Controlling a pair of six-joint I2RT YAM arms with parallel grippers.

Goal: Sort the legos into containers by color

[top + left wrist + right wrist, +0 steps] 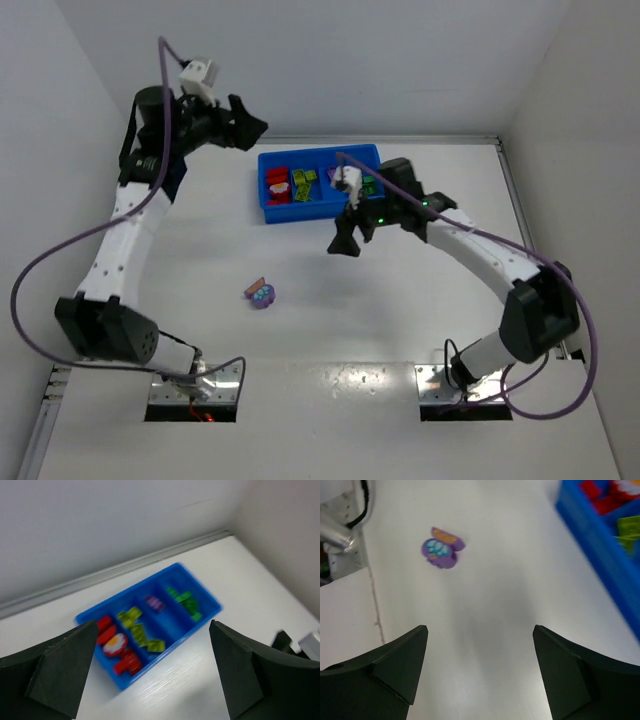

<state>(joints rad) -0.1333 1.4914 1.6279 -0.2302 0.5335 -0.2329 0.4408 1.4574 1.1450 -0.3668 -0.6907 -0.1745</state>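
Near tray (263, 192), left gripper (247, 124) wide, empty.

Blue tray (318, 151) held red legos (117, 647), yellow-green legos (140, 630), 1 purple lego (154, 602), green legos (186, 602); loose brick (442, 550) was purple with pale-blue spots.

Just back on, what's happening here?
The blue tray holds red, yellow-green, purple and green bricks, each colour in its own compartment. One purple piece lies loose on the table. Both grippers are open and empty: the left gripper hangs near the tray, the right gripper over the table, its camera on that piece.
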